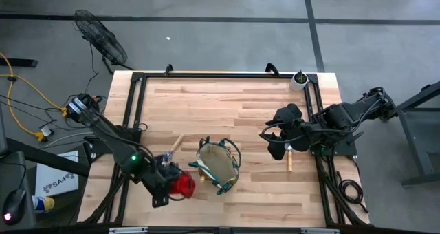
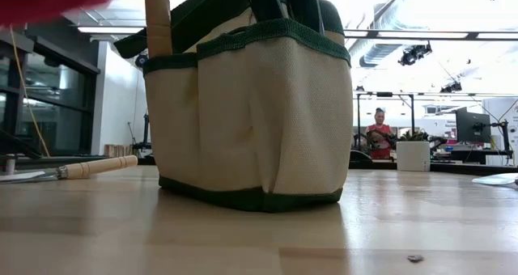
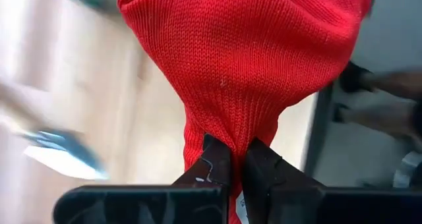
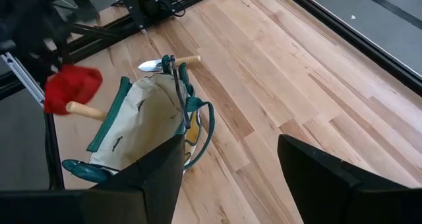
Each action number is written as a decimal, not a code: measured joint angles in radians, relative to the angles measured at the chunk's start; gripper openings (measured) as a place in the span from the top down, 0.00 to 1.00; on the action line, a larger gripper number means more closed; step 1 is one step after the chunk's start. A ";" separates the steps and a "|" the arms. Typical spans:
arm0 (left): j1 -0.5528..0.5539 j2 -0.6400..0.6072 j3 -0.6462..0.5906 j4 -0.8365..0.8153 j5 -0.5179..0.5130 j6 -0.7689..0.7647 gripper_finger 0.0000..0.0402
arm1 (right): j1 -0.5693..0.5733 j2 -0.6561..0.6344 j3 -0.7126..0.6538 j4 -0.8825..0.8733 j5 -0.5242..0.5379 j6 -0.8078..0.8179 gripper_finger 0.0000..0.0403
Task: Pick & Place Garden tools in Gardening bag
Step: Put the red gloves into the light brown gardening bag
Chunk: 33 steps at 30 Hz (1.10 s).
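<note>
Near the front edge of the worktop [image 1: 227, 96], toward its left side, the left gripper [image 3: 231, 159] has its jaws pinched tight on the red glove [image 1: 182, 185] (a bunched knit, gathered at the cuff), just beside the gardening bag [image 1: 218, 166]. A wooden-handled trowel [image 4: 168, 62] lies on the worktop on the bag's left side. The right gripper [image 4: 231, 158] hovers toward the right edge with its jaws spread wide, holding nothing.
</note>
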 joint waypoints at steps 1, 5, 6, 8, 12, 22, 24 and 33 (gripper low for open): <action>0.000 0.000 0.042 -0.054 -0.044 0.018 0.99 | 0.000 0.000 0.000 0.000 0.000 0.000 0.42; 0.000 -0.001 0.180 -0.207 -0.261 0.105 0.99 | 0.000 0.000 0.000 0.000 0.000 -0.004 0.42; 0.001 -0.001 0.205 -0.230 -0.323 0.144 0.99 | 0.000 0.000 0.000 0.000 0.000 -0.004 0.42; 0.013 -0.001 0.245 -0.250 -0.430 0.254 0.99 | 0.000 0.000 0.000 0.000 0.000 -0.004 0.42; 0.094 0.000 0.280 -0.230 -0.479 0.518 0.99 | 0.000 0.000 0.000 0.000 0.001 -0.008 0.42; 0.342 0.049 0.281 -0.019 -0.275 1.071 0.99 | 0.000 0.000 0.000 -0.001 0.003 -0.004 0.42; 0.367 0.071 0.281 0.020 -0.224 1.161 0.99 | 0.000 0.000 0.000 -0.001 0.003 -0.004 0.42; 0.408 0.193 0.281 0.080 -0.116 1.309 0.99 | 0.000 0.000 0.000 -0.005 0.003 0.018 0.42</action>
